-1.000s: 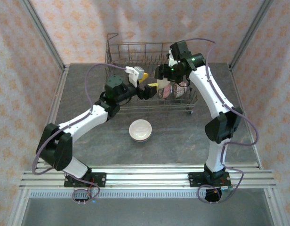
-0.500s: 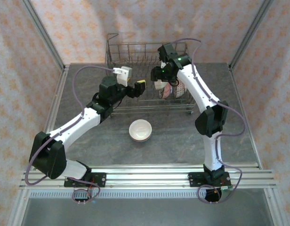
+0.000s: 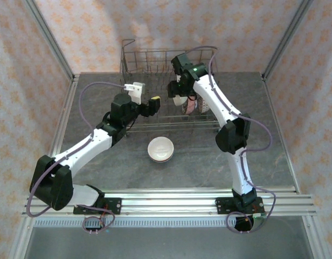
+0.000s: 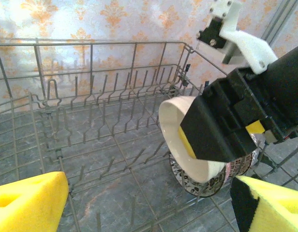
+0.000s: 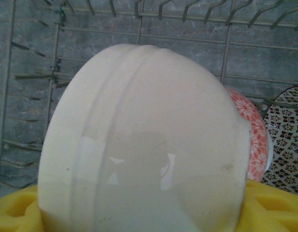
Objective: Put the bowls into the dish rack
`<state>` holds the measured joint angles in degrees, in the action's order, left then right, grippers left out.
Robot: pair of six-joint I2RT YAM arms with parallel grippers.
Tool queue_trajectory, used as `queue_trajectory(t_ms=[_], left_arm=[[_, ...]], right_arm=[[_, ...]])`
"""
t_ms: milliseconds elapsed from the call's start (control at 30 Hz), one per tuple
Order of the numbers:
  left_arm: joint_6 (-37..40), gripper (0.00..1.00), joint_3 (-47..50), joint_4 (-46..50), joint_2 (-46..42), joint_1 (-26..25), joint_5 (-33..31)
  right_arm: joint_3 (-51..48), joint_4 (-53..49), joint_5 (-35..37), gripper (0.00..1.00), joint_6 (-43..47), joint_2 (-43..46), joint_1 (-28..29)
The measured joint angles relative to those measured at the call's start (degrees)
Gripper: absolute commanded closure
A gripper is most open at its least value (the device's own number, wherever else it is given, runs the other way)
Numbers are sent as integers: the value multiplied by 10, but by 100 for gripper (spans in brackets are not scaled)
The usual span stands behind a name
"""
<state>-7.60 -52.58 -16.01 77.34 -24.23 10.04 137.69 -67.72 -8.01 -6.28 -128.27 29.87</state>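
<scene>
My right gripper (image 3: 175, 91) is shut on a cream-white bowl (image 3: 180, 99) and holds it tilted on edge over the middle of the grey wire dish rack (image 3: 150, 54). In the right wrist view this bowl (image 5: 144, 145) hides most of the scene between the yellow pads (image 5: 275, 208). An orange patterned bowl (image 5: 249, 137) and a black-and-white mosaic bowl (image 5: 287, 140) stand just behind it. In the left wrist view the held bowl (image 4: 183, 145) hangs just above a patterned bowl (image 4: 207, 186). My left gripper (image 3: 150, 104) is open and empty at the rack's front left. A pale pinkish bowl (image 3: 160, 149) sits on the table.
The rack's left half (image 4: 91, 145) holds only upright tines. A raised loop handle (image 3: 126, 42) stands at its back-left corner. Metal frame posts and patterned walls close in the grey table (image 3: 263, 145) on three sides.
My right gripper has carried the cream-white bowl leftward over the rack. The left arm has drawn back to the left, away from the bowls, with its jaws still open.
</scene>
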Motion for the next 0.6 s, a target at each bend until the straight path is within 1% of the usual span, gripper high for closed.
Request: queue_trajectory(t_ms=[333, 600], left_arm=[[2, 12, 29, -1, -12, 10, -24], [7, 12, 29, -1, -12, 10, -26]], right_arm=[[54, -34, 30, 53, 15, -49, 12], [57, -56, 59, 52, 10, -63, 28]])
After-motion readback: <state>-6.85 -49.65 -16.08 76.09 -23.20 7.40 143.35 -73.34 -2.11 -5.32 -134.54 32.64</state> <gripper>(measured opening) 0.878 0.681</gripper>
